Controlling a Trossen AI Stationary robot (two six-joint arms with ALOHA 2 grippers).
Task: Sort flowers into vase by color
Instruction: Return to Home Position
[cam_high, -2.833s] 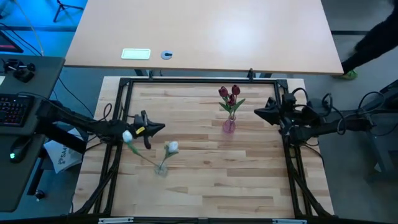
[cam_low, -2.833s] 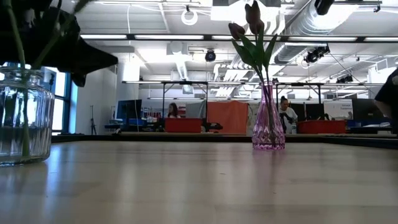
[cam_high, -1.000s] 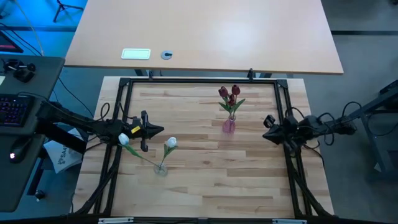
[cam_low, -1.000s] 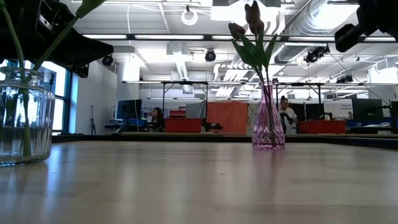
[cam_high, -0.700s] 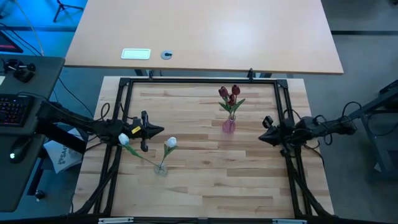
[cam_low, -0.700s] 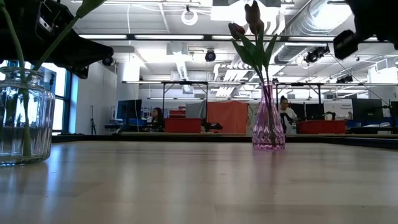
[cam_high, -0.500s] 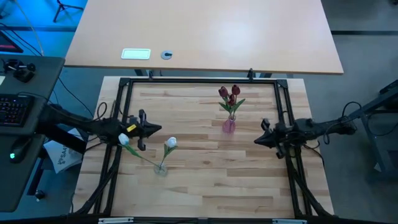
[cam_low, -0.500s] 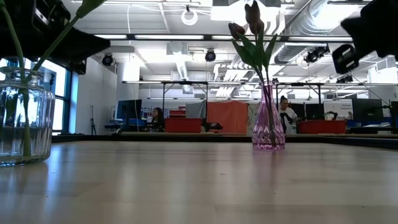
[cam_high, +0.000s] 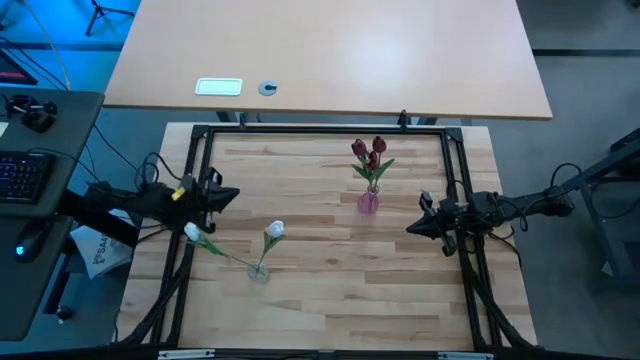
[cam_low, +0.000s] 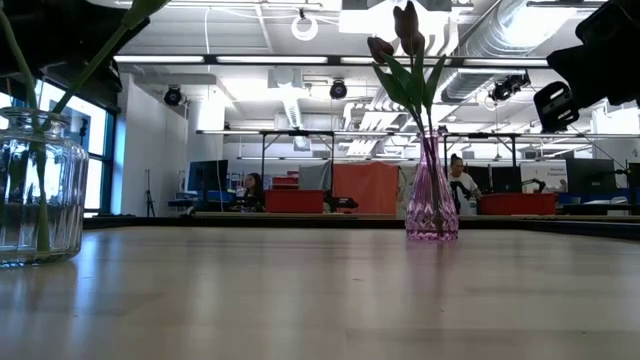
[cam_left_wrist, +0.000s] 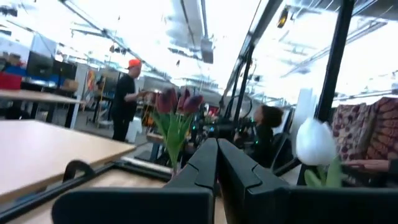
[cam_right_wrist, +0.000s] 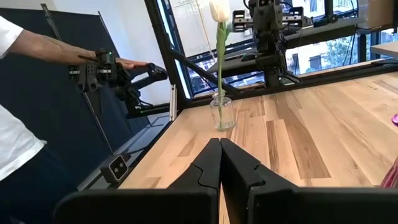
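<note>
Claws pinched closed, empty: left claw (cam_high: 232, 193) at table's (cam_high: 330, 290) left edge, right claw (cam_high: 411, 230) at right.

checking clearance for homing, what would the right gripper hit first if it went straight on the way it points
Probably the small clear glass vase holding a white tulip: the right gripper, jaws shut, points almost straight at it across bare wooden tabletop, though depth is unclear.

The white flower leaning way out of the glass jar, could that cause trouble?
Possibly. That white tulip leans far out of the clear vase, its head near the left gripper; a swing there might snag it or tip the vase. The right gripper sits apart from the purple vase.
</note>
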